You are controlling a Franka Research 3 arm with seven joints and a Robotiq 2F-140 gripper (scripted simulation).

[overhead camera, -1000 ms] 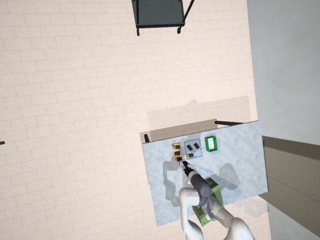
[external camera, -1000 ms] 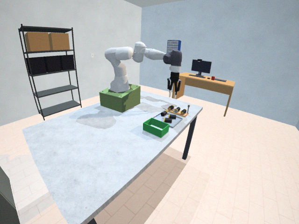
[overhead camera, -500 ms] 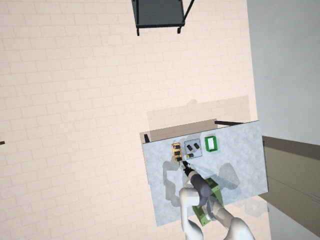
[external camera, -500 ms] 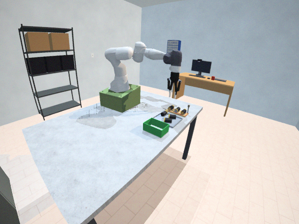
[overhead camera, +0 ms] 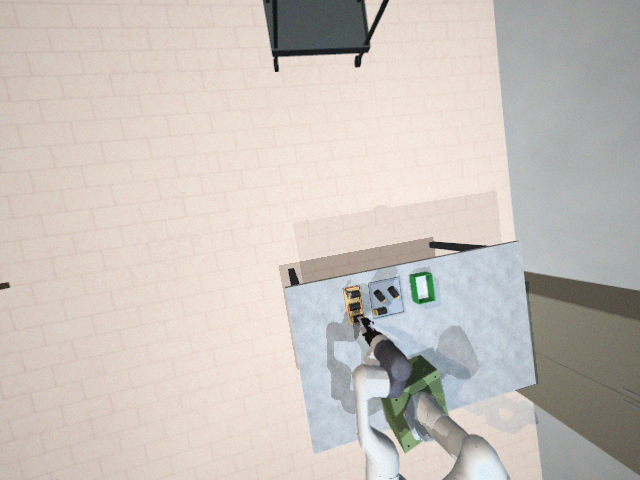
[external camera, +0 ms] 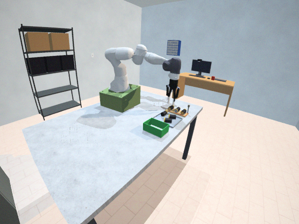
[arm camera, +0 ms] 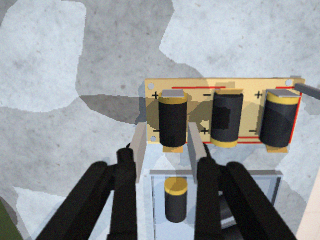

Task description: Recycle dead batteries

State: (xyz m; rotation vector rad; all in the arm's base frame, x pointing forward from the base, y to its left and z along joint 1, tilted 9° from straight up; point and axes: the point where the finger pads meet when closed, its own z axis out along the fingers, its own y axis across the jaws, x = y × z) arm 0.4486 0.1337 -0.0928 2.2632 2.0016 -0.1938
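plainly, the end effector [overhead camera: 360,319] [external camera: 171,103] [arm camera: 166,133] points downward above the board's end battery [external camera: 171,107] [arm camera: 172,120], fingers partly open, gripping nothing

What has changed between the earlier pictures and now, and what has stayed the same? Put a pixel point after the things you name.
The black two-finger gripper [overhead camera: 363,319] [external camera: 171,104] [arm camera: 166,133] moved down and toward the near end of the flat yellow battery holder [overhead camera: 353,300] [external camera: 187,114] [arm camera: 200,100]. Nothing was visibly taken or released. The holder, the shallow grey rectangular tray [overhead camera: 393,307] [external camera: 178,119] [arm camera: 157,200] and the green open box [overhead camera: 433,294] [external camera: 152,129] stayed in place.
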